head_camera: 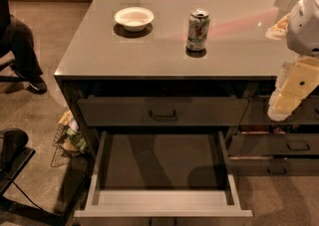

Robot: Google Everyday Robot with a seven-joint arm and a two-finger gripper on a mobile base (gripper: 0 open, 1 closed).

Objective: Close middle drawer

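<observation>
The middle drawer (162, 203) is pulled far out toward me below the counter. It shows pale grey inner walls and a dark, empty floor, and its front reaches the bottom edge of the view. My gripper (285, 104) hangs on the white arm at the right edge. It is above and to the right of the open drawer, in front of the narrower right-hand drawers and apart from the middle drawer.
A taller-fronted drawer (163, 113) with a bail handle sits shut above the open one. Narrower drawers (298, 145) are at the right. On the countertop (239, 46) stand a white bowl (133, 17) and a can (198, 30). A wire basket (67, 138) and chair parts (12, 155) are on the floor at the left.
</observation>
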